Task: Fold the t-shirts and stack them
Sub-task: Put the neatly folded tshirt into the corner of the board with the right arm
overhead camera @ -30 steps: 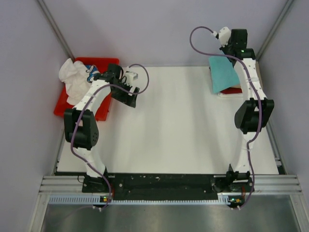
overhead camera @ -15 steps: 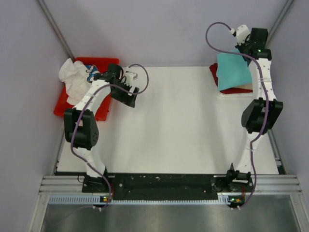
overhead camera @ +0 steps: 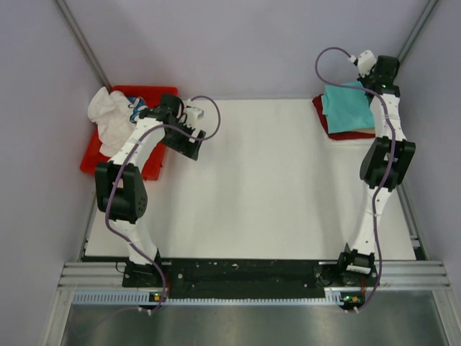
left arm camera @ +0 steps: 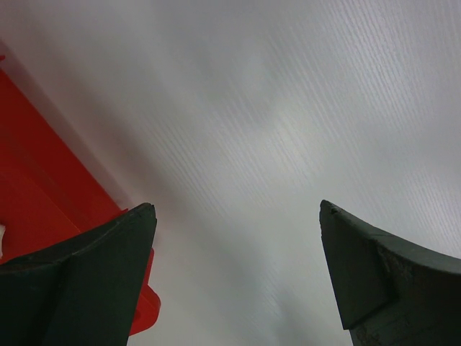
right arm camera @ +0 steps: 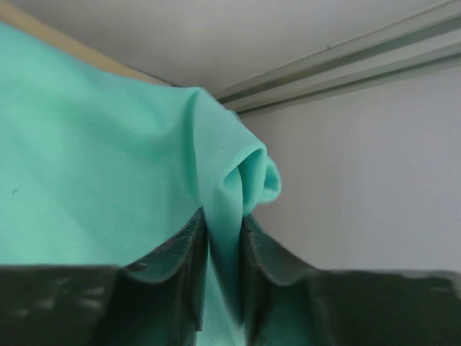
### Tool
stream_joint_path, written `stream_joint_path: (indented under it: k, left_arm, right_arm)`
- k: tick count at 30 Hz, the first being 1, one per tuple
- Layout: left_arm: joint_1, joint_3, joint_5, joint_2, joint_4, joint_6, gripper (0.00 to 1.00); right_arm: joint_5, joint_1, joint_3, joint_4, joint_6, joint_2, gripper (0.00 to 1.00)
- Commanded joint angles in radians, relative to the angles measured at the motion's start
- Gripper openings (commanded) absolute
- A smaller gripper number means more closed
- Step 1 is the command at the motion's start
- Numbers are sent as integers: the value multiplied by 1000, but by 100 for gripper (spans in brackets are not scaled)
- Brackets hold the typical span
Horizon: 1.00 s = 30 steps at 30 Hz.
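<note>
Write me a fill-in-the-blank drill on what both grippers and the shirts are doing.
1. The right gripper is ___ on the teal t-shirt.
2. The left gripper hangs ___ above the table, holding nothing.
3. The white t-shirt lies crumpled in the ___ tray.
4. The dark red t-shirt lies ___ the teal one.
Missing words: shut; open; red; under.

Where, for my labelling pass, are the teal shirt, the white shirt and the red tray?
teal shirt (overhead camera: 347, 107), top view, middle of its flat face.
white shirt (overhead camera: 108, 117), top view, middle of the crumpled heap.
red tray (overhead camera: 90, 157), top view, bare near corner.
</note>
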Motion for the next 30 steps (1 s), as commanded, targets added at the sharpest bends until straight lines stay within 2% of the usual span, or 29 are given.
stream_joint_path:
  k: [1, 4, 11, 15, 17, 20, 22, 30]
  left_arm:
    - [5, 43, -17, -1, -19, 13, 99]
    - [5, 40, -20, -1, -19, 14, 99]
    - [5, 32, -11, -46, -21, 22, 99]
    - [5, -6, 15, -107, -5, 30, 99]
    - [5, -63, 16, -162, 18, 39, 99]
    - [5, -156, 8, -250, 80, 53, 99]
    - [5, -251, 0, -322, 155, 56, 99]
    - [9, -728, -17, -647, 637, 7, 99]
  right_arm:
    - [136, -7, 76, 245, 22, 0, 39]
    - [231, -11, 76, 333, 43, -2, 98]
    - [201, 35, 72, 224, 124, -117, 99]
    - [147, 110, -92, 198, 164, -288, 99]
    - [82, 145, -227, 193, 232, -391, 99]
    - [-140, 180, -454, 193, 347, -561, 99]
    - [-228, 222, -611, 242, 417, -681, 99]
    - [-313, 328, -1294, 501, 598, -1031, 99]
